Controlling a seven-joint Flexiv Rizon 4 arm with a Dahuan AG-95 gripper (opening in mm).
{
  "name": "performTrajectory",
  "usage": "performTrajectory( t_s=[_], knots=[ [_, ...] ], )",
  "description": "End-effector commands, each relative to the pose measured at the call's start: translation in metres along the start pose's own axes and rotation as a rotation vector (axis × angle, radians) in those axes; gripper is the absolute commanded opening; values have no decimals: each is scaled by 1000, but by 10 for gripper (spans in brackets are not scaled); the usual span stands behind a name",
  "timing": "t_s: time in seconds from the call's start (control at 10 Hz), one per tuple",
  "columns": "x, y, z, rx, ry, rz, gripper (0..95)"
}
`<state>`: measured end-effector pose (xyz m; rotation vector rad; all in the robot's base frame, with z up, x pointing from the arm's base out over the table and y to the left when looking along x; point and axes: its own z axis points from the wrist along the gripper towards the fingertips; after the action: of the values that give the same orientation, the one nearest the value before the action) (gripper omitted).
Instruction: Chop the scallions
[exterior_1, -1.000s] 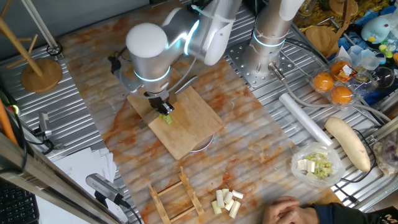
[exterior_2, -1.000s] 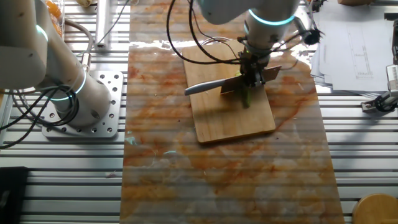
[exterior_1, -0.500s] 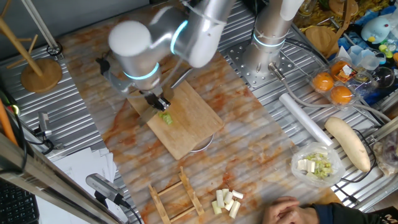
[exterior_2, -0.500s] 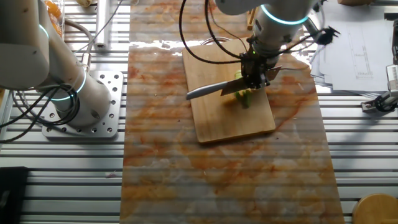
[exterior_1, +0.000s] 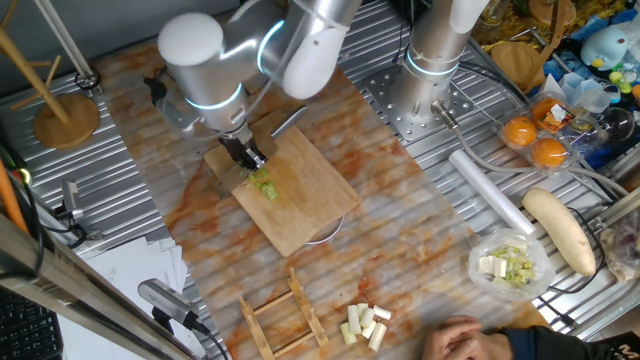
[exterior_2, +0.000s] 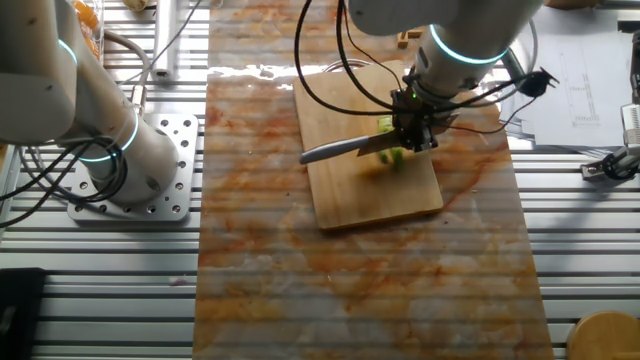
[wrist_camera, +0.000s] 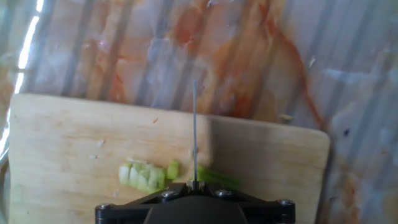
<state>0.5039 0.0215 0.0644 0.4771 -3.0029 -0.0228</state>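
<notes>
The scallions (exterior_1: 264, 184) lie on a wooden cutting board (exterior_1: 310, 200) in the middle of the table. In the hand view they show as several pale green cut bits (wrist_camera: 142, 176) left of the blade and a green stalk piece (wrist_camera: 217, 179) right of it. My gripper (exterior_1: 245, 155) is shut on a knife, whose blade (exterior_2: 340, 150) reaches across the board (exterior_2: 370, 195) over the scallions (exterior_2: 392, 155). In the hand view the blade (wrist_camera: 194, 127) shows edge-on, pointing away from the gripper (wrist_camera: 194, 186).
A cluster of pale cream chunks (exterior_1: 364, 324) and a wooden rack (exterior_1: 285, 315) lie near the front edge. A bowl of whitish-green bits (exterior_1: 510, 265), a white radish (exterior_1: 560, 230), oranges (exterior_1: 535, 140) and a second robot base (exterior_1: 430, 70) stand at the right. A person's hand (exterior_1: 470, 340) is at the front.
My arm has shifted along the board with the knife, left in one fixed view and right in the other. The blade now stands further along the stalk, with cut bits beside it.
</notes>
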Motion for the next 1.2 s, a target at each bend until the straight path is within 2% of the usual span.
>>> performTrajectory(
  t_s=[0.1, 0.3, 0.6, 0.7, 0.8, 0.9, 1.1, 1.2],
  knots=[
    [-1, -3, 5, 1, 7, -7, 0],
    [-2, -4, 7, -3, 11, -10, 0],
    [-5, 1, 29, -16, -8, 3, 0],
    [-11, 3, 35, -15, -16, 6, 0],
    [-25, 10, 43, 4, -32, 14, 0],
    [-27, 11, 44, 41, -20, 0, 0],
    [-18, 8, 32, 102, 5, -50, 0],
    [-12, 6, 22, 86, 11, -64, 0]
  ],
)
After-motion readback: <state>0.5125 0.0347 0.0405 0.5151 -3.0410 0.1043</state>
